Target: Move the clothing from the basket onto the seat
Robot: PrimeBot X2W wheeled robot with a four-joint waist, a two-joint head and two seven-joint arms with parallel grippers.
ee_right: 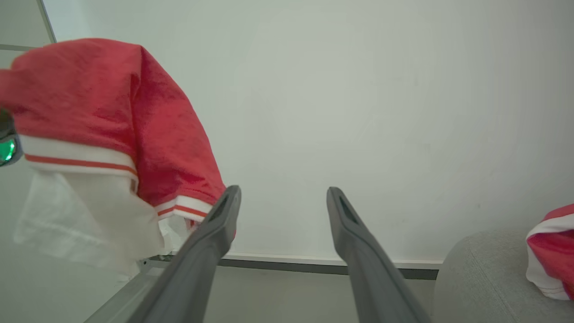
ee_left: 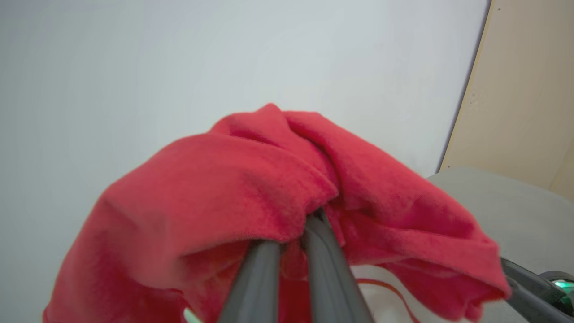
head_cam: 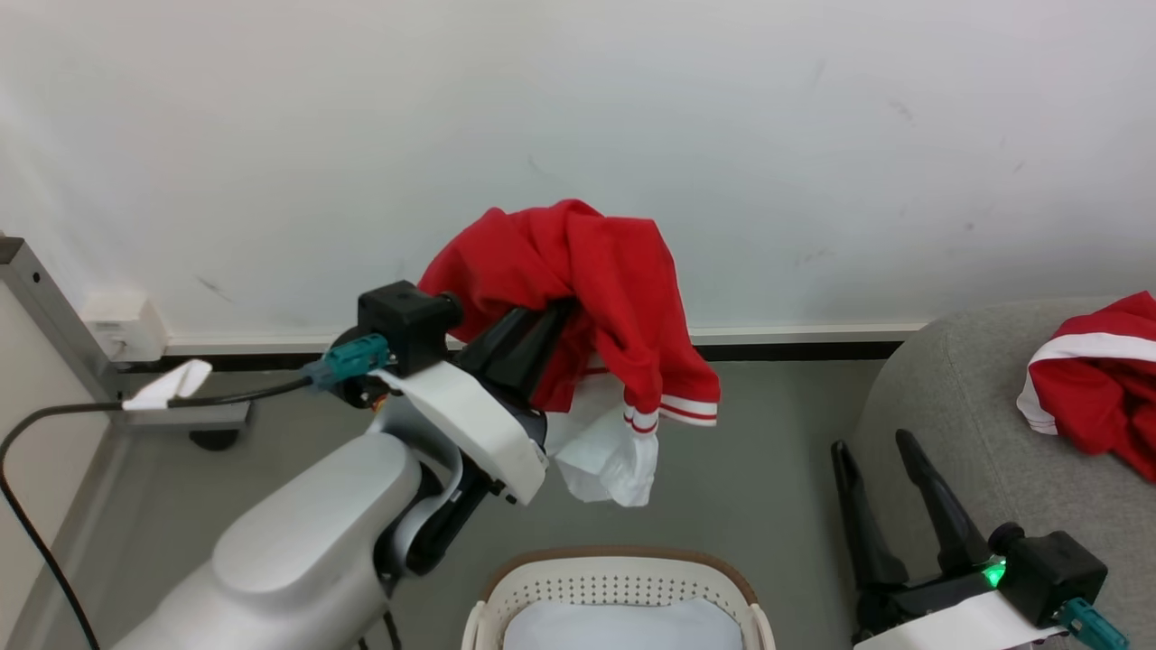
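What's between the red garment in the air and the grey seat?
In the head view, grey floor and the open right gripper lie between the garment and the seat.

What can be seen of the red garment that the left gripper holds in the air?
The red garment is soft, bright red cloth, bunched and draped over the left gripper, which is shut on it. Its white cuffs, with thin red stripes, hang at the lower edge. A thin white piece hangs beneath them; whether it belongs to the garment is unclear. The garment hangs before the white wall, higher than the basket and apart from it, touching only the gripper.
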